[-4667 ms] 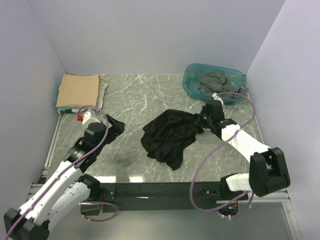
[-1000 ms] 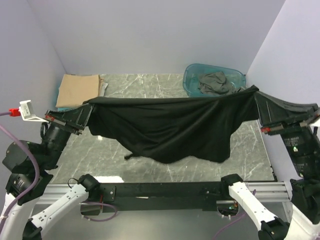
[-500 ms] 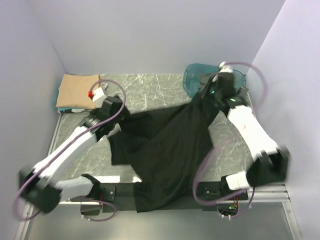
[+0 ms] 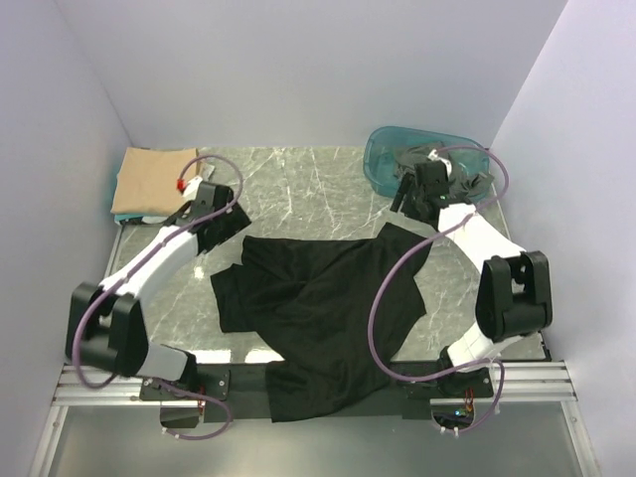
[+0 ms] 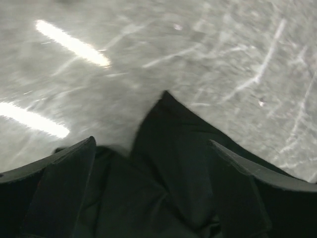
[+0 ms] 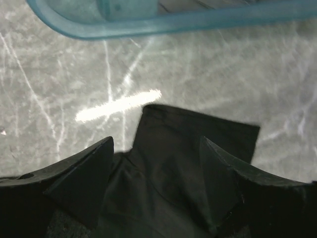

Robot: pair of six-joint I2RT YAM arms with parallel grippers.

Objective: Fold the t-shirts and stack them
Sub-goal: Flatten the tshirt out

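Observation:
A black t-shirt (image 4: 318,303) lies spread and wrinkled across the middle of the table, its lower part hanging over the near edge. My left gripper (image 4: 232,225) stands open just above the shirt's far left corner; in the left wrist view the black t-shirt (image 5: 171,163) lies loose under the left gripper (image 5: 152,143). My right gripper (image 4: 405,206) is open over the far right corner, where the black t-shirt (image 6: 198,136) rests flat below the right gripper (image 6: 156,141). A tan t-shirt (image 4: 154,179) lies folded at the far left. A dark grey t-shirt (image 4: 470,181) sits in the tub, partly hidden by the right arm.
The translucent teal tub (image 4: 383,159) stands at the far right corner, its rim (image 6: 173,22) just beyond the right gripper. Pale cloth edges show under the tan shirt. Walls close in on the left, right and back.
A second ago both grippers were shut on the black t-shirt, holding it stretched in the air. It now lies on the table, and both grippers have let go and opened.

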